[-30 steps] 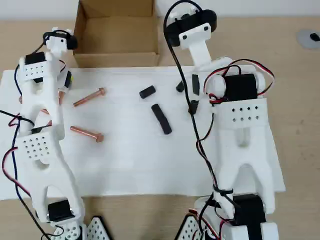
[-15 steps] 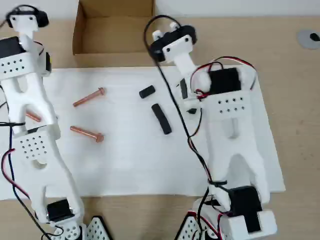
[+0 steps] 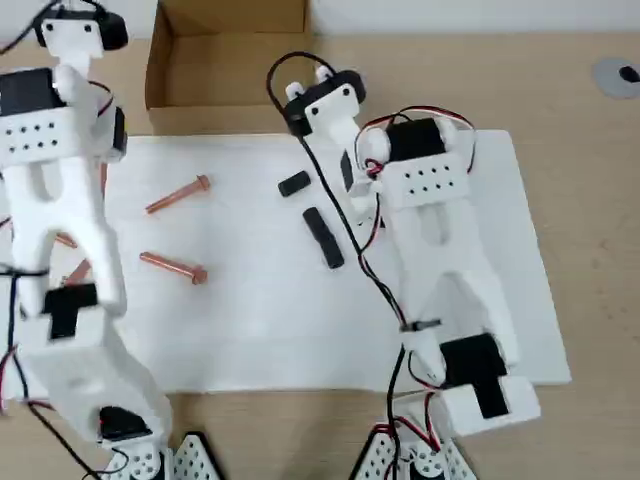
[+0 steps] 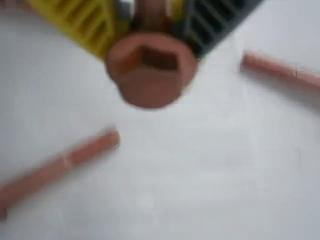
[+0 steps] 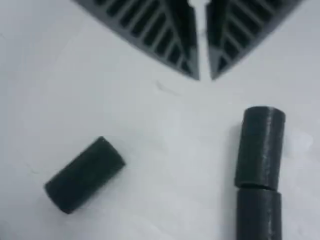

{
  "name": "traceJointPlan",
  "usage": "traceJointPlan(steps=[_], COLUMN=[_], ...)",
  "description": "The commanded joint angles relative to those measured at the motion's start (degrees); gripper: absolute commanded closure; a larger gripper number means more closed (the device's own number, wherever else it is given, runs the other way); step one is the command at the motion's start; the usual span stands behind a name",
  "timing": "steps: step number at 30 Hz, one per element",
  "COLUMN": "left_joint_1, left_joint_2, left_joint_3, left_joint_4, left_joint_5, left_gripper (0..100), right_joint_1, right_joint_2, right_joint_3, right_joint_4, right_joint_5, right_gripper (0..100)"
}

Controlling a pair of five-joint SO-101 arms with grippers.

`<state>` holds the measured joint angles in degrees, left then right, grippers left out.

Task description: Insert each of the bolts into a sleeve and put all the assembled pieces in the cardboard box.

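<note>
My left gripper (image 4: pixel 152 20) is shut on a copper bolt (image 4: pixel 150 70), whose head faces the wrist camera above the white mat. Two more bolts (image 4: pixel 60 165) (image 4: pixel 280 70) lie on the mat below it. From above, loose bolts (image 3: pixel 178 194) (image 3: pixel 173 267) rest left of centre. Two others (image 3: pixel 65 239) (image 3: pixel 78 271) are partly hidden by the left arm. My right gripper (image 5: pixel 203 75) is shut on nothing, just above the mat beside the black sleeves. A short sleeve (image 5: pixel 84 175) lies alone, and two sleeves (image 5: pixel 260 150) lie end to end. The cardboard box (image 3: pixel 230 60) stands at the back.
The white mat (image 3: pixel 260 330) covers the middle of the wooden table. The right arm (image 3: pixel 430 220) stretches across the mat's right half and the left arm (image 3: pixel 60 200) along its left edge. A small round fitting (image 3: pixel 617 75) sits at the far right.
The right arm has swung left, bringing its gripper close to the black sleeves. The left arm has shifted toward the far left and risen with the bolt.
</note>
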<state>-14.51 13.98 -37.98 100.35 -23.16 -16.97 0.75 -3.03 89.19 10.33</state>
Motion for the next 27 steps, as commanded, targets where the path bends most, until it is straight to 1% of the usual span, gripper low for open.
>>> traceJointPlan(steps=[1, 4, 8, 11, 14, 17, 19, 23, 27], left_joint_1=[0.70, 0.62, 0.70, 0.70, 0.70, 0.62, 0.26, 0.26, 0.26], left_joint_2=[-14.90, -25.80, -41.80, -54.02, -65.10, -74.86, -80.57, -89.54, -96.22], left_joint_3=[10.90, 20.40, 34.90, 48.00, 61.19, 70.77, 74.90, 79.47, 82.81], left_joint_4=[0.00, -0.70, -5.27, -11.52, -18.46, -23.38, -25.41, -26.11, -26.11], left_joint_5=[0.26, 0.26, 0.26, 0.26, 0.18, 0.26, 0.35, 1.93, 4.84], left_gripper=[99, 99, 99, 99, 99, 99, 99, 99, 99], right_joint_1=[-0.66, -0.66, -0.66, -0.66, -0.66, -0.48, -0.13, 0.48, 0.75], right_joint_2=[1.80, 5.14, 10.51, 15.16, 19.30, 22.37, 24.13, 28.00, 32.75], right_joint_3=[-5.49, -9.89, -14.29, -17.45, -21.05, -24.66, -27.30, -33.63, -39.52], right_joint_4=[-0.88, -0.53, 0.09, 1.23, 1.85, 1.85, 1.58, 1.49, 1.49], right_joint_5=[0.00, -0.18, -1.85, -4.75, -9.41, -14.07, -17.14, -23.56, -36.66], right_gripper=[98.6, 98.6, 98.1, 91.2, 82.9, 81.5, 82.2, 82.5, 82.5])
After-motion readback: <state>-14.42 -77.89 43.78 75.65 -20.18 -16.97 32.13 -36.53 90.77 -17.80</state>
